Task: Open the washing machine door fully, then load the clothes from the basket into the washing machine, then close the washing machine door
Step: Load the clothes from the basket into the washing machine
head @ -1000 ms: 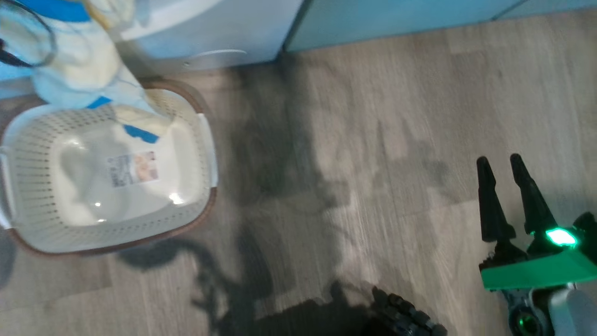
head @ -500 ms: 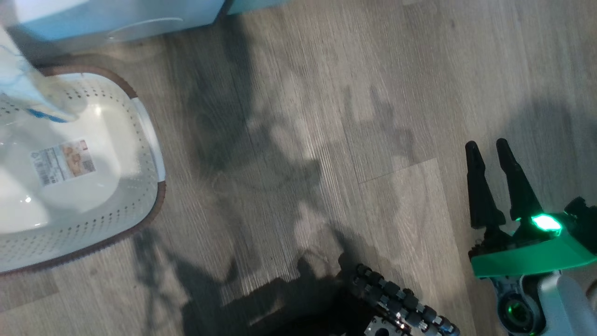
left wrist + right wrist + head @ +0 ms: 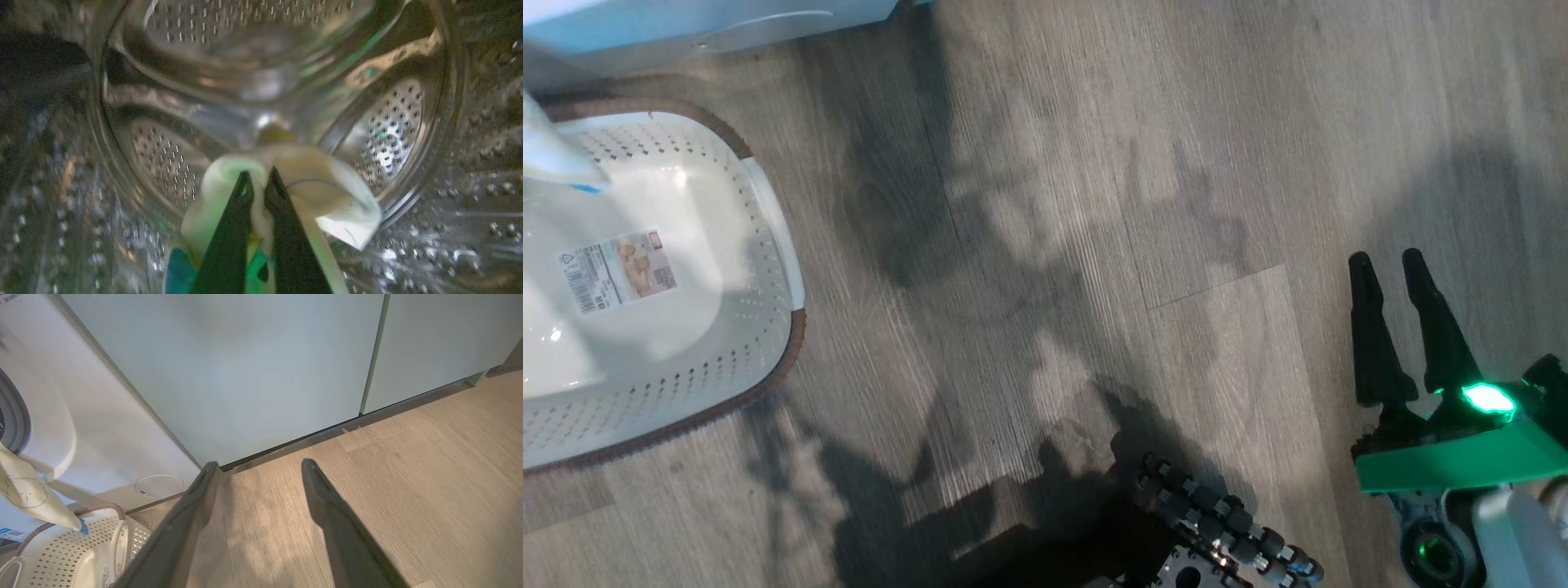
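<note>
Left hand (image 3: 259, 175) with clothes (image 3: 322, 188), deep inside washing machine (image 3: 392, 122)

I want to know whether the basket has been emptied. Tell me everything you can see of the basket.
The basket stands upright on the wood floor before the washing machine: cream plastic, perforated walls, brown rim, white side handle. Its visible glossy bottom is bare but for a label sticker. A pale tail of the clothes hangs over its far corner; whether it touches cannot be told.
</note>
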Robot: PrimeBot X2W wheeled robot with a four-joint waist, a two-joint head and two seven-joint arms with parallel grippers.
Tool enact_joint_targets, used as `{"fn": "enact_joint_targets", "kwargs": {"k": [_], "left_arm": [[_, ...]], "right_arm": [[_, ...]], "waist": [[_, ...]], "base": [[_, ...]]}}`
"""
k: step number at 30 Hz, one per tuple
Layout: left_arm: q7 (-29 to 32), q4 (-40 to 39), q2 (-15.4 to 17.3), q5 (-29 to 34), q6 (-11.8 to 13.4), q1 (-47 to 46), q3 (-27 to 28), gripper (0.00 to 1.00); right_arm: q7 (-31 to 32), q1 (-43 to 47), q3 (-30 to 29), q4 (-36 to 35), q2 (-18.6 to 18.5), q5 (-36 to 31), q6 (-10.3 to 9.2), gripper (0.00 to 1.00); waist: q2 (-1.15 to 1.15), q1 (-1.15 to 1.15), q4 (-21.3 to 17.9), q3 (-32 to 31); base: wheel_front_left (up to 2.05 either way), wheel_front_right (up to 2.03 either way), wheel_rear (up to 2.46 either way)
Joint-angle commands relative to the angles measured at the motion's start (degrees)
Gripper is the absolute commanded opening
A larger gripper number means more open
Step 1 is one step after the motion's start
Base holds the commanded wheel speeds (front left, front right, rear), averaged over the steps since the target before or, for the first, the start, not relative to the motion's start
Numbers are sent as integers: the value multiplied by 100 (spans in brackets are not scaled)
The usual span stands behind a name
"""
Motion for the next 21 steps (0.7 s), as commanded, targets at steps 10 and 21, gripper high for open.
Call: {"fn": "enact_joint_targets", "kwargs": {"k": [10,21], "left_arm": [[-27,634,-111,60,-58,-221,-212,0],[677,474,-226,-601,-52,575,72,0]], "right_arm": [[-54,119,115,-140,-105,87,-16,100],[-54,-111,241,-57,-105,79,-16,100]], "waist": [[0,0,76,91],[0,0,94,-40]], "base": [[0,0,0],[0,0,0]]}}
